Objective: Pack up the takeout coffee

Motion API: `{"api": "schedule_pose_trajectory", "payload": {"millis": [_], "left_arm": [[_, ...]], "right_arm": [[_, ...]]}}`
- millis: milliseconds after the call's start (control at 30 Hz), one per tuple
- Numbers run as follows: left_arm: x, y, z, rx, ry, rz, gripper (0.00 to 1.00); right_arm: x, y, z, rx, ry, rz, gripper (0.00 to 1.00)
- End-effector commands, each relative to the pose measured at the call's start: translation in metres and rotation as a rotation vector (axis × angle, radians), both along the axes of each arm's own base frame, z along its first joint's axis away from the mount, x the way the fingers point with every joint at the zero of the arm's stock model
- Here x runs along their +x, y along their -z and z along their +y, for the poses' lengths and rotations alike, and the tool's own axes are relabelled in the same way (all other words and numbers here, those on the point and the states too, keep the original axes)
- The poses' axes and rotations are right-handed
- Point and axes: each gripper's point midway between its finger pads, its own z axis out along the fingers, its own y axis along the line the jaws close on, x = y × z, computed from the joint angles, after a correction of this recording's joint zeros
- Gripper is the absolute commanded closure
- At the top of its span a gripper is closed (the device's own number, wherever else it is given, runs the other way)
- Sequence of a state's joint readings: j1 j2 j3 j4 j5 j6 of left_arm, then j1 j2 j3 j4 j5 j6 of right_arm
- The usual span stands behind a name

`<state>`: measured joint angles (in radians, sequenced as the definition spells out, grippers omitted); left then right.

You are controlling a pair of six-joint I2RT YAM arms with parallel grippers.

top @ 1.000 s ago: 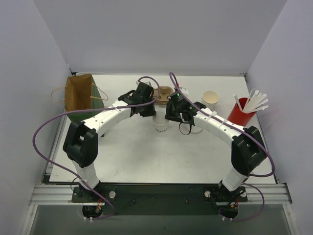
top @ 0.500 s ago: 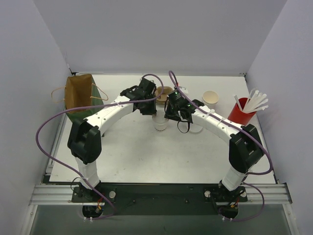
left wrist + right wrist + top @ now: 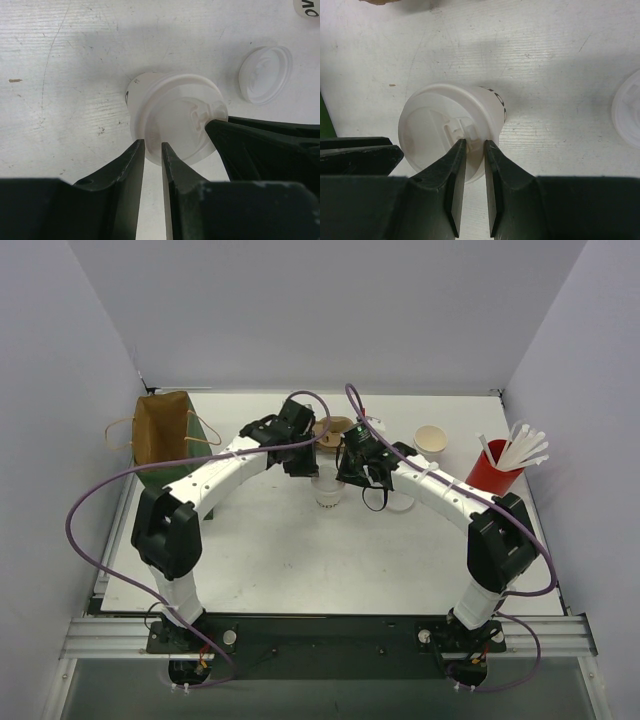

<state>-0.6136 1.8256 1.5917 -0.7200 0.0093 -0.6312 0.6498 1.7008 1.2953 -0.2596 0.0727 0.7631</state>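
Takeout coffee [image 3: 328,490] stands mid-counter [image 3: 300,560] toward the far edge, lid [image 3: 180,115] on, not yet packed. Left fingers [image 3: 140,156] & right fingers [image 3: 459,156] sit at lid rim, each pair nearly together w/ thin gap; can't tell if pinching. Prob. left: seat lid, move cup to bag [image 3: 160,430] at far-left corner.

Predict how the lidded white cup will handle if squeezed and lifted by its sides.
The cup looks like thin paper, so its wall would probably dent under a hard squeeze. It tapers to a base narrower than its lid, so a sideways push likely tips it. The lid looks smooth plastic, probably slippery; its contents and weight can't be seen.
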Motion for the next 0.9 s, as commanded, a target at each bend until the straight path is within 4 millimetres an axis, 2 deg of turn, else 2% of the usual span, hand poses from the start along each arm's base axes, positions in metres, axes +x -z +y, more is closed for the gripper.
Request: {"api": "schedule_pose_trajectory", "payload": {"millis": [0,333,400,533,633,867], "left_arm": [[-0.003,-0.010,0.000,-0.039,-0.017,-0.009,0.69],[-0.007,0.028,0.004,0.004,-0.033,0.054,0.70],[-0.007,0.030,0.003,0.001,-0.033,0.056,0.70],[-0.002,0.023,0.002,0.004,-0.031,0.036,0.71],[-0.002,0.028,0.001,0.021,-0.018,0.048,0.73],[-0.012,0.069,0.015,0.142,-0.033,0.103,0.77]], "right_arm": [[-0.025,0.039,-0.018,-0.125,0.005,0.139,0.84],[-0.027,0.039,-0.017,-0.123,-0.002,0.141,0.84],[-0.028,0.040,-0.017,-0.127,-0.005,0.144,0.84],[-0.029,0.041,-0.017,-0.130,-0.006,0.146,0.84],[-0.029,0.041,-0.016,-0.129,-0.006,0.146,0.84],[-0.032,0.046,-0.014,-0.125,-0.013,0.155,0.84]]}}
